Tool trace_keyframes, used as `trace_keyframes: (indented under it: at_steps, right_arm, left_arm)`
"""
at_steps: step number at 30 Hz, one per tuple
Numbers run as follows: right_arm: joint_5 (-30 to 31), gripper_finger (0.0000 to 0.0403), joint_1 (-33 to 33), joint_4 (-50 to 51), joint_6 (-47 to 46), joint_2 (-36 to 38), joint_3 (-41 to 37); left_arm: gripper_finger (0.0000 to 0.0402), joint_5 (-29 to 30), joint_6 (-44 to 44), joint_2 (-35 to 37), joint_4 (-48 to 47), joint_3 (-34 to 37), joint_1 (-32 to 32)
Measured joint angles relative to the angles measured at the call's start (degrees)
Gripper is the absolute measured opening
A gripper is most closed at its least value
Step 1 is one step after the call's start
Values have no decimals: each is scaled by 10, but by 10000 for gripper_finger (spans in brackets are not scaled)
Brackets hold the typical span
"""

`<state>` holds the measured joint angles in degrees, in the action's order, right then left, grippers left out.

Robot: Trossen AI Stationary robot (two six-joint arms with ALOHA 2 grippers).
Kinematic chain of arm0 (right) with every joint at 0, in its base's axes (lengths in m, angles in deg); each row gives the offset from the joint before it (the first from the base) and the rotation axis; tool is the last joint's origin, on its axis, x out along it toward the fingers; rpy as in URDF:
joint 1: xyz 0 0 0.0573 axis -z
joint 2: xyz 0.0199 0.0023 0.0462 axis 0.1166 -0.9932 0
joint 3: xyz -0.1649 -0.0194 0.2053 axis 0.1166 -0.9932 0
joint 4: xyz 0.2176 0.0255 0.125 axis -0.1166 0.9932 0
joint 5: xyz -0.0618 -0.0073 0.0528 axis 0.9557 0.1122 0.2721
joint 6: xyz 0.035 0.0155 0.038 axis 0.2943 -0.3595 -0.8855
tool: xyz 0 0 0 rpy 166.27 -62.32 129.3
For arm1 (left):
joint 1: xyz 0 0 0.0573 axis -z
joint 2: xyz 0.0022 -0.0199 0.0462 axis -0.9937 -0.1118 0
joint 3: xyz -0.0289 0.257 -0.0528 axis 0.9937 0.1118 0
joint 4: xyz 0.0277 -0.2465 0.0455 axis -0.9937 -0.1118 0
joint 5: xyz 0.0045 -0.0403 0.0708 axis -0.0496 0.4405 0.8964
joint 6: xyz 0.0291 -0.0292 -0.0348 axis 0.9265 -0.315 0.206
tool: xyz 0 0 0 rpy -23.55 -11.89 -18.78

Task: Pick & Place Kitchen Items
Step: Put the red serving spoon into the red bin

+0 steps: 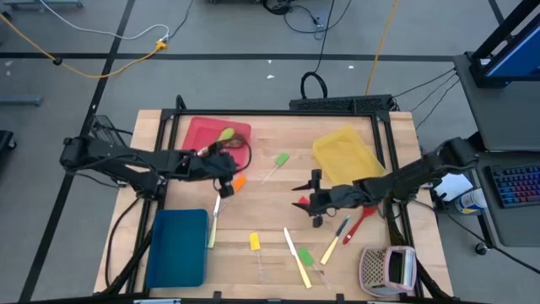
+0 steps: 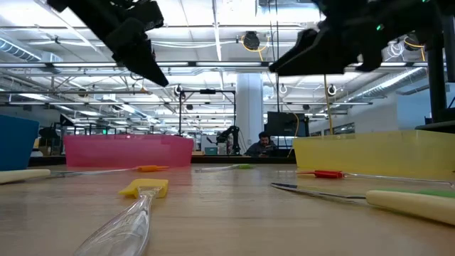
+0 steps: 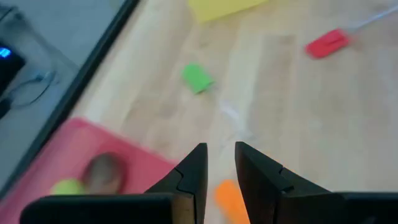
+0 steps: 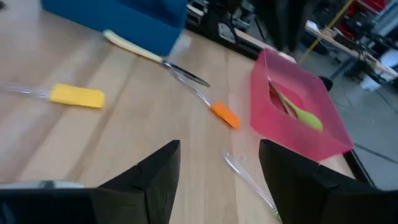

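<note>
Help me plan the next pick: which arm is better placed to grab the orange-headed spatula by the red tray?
Left, probably. The left gripper hangs right beside the orange-headed spatula and holds nothing. The right gripper, open and empty, hangs farther away, nearer the yellow tray.

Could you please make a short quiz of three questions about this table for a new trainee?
1. True or false: the red tray already holds a green spoon.
2. Which spatula lies closest to the left gripper? A) the yellow spatula B) the orange spatula C) the red spatula
3. Fill in: the jaws of the right gripper are ____ and hold nothing.

Key: 1. true; 2. B; 3. open
</note>
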<state>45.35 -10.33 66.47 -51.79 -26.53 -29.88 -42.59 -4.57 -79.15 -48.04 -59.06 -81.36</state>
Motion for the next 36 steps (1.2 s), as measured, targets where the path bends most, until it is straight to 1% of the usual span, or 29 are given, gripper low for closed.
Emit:
trace_keyframes:
  at_steps: [4, 7, 11, 13, 17, 19, 21, 23, 25, 27, 36]
  right_arm:
    - [-10, 211, -17, 89, -23, 54, 0]
    - [-69, 211, -19, 177, -40, 84, 0]
    - [-144, 211, -19, 247, -87, 106, 0]
    - [-154, 210, -19, 265, -102, 110, 0]
    - [-148, 210, -18, 280, -108, 113, 0]
    - [-148, 210, -18, 284, -101, 113, 0]
    - [-147, 210, -18, 280, -89, 113, 0]
    - [-146, 210, -18, 279, -82, 113, 0]
    - [-146, 210, -18, 279, -84, 113, 0]
    - [-146, 210, -18, 279, -92, 113, 0]
    - [-147, 210, -18, 279, -104, 113, 0]
  left_arm:
    - [88, -10, 1, 0, 95, 54, 27]
    - [88, -5, -1, 0, 146, 75, 36]
    - [88, -2, -20, 0, 158, 78, 39]
    - [88, -11, -60, 0, 155, 78, 39]
    - [88, -78, -211, 1, 156, 78, 39]
    - [88, -103, -245, 0, 156, 78, 39]
    - [88, -101, -204, 0, 156, 78, 39]
    - [88, -73, -162, 0, 159, 78, 39]
    - [88, -52, -142, 0, 164, 77, 39]
    - [88, -43, -137, 0, 166, 77, 39]
    - [88, -42, -137, 0, 166, 77, 39]
